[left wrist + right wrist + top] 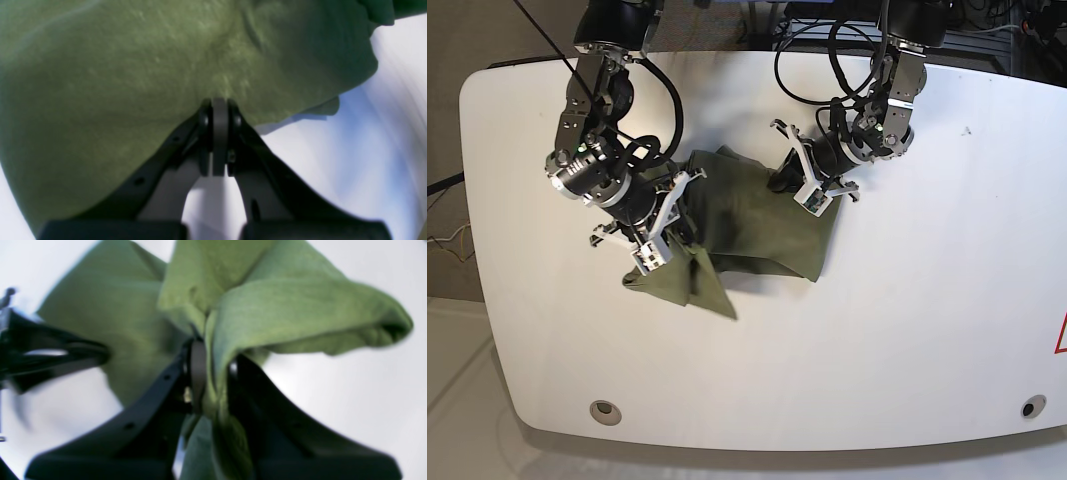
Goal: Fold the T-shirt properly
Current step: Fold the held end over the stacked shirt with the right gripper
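T-shirt [747,215] lies bunched near the middle of the white table [927,330], olive green, creased, with a pointed flap hanging toward the table's front edge. Both arms are on it, one at each end.

Right gripper [670,228] sits at the end of the shirt on the base view's left. Wrist view: jaws pinched tight on a thick gather of cloth, fabric squeezed between the fingers [198,373] and spilling out both above and below them. A folded lobe of shirt [300,313] juts off to the side, its open end dark inside. The other arm's black gripper shows blurred at that view's left edge.

Left gripper [812,178] is at the far end of the shirt. Wrist view: jaws drawn together, fingertips [219,113] meeting right at the cloth's edge, green fabric [133,83] filling most of the frame beyond. Whether cloth is actually caught between them I cannot tell. Picture is motion-blurred
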Motion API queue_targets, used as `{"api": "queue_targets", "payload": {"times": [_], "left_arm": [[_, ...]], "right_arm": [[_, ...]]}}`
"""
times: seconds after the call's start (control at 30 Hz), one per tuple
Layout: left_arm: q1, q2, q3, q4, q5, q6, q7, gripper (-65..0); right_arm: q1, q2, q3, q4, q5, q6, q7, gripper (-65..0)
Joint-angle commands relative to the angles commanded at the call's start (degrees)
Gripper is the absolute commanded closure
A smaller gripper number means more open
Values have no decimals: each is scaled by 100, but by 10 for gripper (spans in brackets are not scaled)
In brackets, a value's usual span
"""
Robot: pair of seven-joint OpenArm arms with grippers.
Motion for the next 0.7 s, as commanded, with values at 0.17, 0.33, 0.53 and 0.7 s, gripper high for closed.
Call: {"api": "queue_targets", "payload": {"times": [0.17, 0.33, 0.53, 0.7], "left_arm": [[0, 9, 18, 0, 0, 0, 0, 0], [0, 9, 18, -9, 0, 9, 0, 0], [0, 9, 18, -9, 0, 9, 0, 0], [0, 9, 18, 0, 0, 9, 0, 0]], "right_arm": [[18, -88, -343, -9, -158, 0, 9, 0], [18, -264, -668, -18, -360, 0, 18, 0], [88, -422, -1046, -202, -659, 0, 26, 0], [211, -448, -1284, -633, -756, 0, 35, 0]]}}
